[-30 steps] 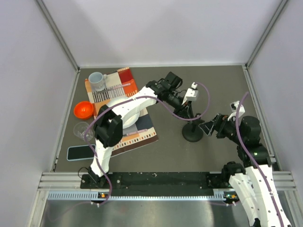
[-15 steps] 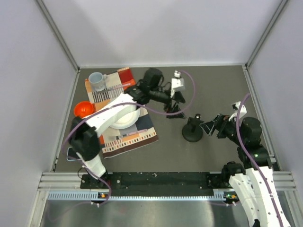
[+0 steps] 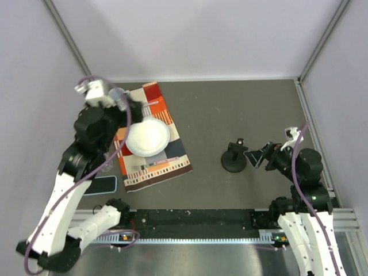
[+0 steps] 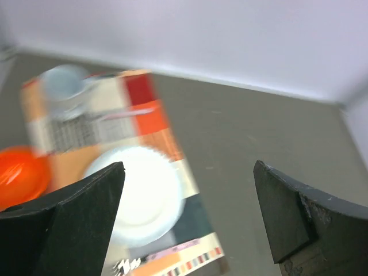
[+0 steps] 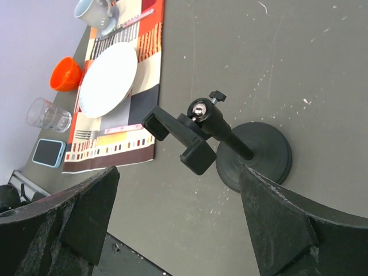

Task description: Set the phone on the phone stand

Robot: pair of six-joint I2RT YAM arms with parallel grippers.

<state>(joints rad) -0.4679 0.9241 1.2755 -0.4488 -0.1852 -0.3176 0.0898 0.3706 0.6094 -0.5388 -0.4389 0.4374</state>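
Observation:
The phone point(image 3: 102, 185), black screen with a light blue edge, lies flat on the table at the near left, next to the placemat; in the right wrist view the phone point(image 5: 49, 152) shows small at the left. The black phone stand point(image 3: 234, 158) is upright right of centre, with its clip point(image 5: 185, 140) empty above the round base point(image 5: 261, 155). My right gripper point(image 3: 257, 157) is open just right of the stand and holds nothing; the right gripper point(image 5: 178, 169) frames the stand. My left gripper point(image 3: 131, 112) hangs open and empty over the placemat; the left gripper point(image 4: 188, 167) view is blurred.
A striped placemat point(image 3: 172, 164) carries a white plate point(image 3: 148, 138) and a mug point(image 5: 95, 10). An orange bowl point(image 5: 64, 73) and a clear glass point(image 5: 49, 115) sit left of it. Walls enclose the table on three sides.
My left arm has swung away from the stand to the far left above the placemat, and its jaws have opened wide. The right gripper has barely moved.

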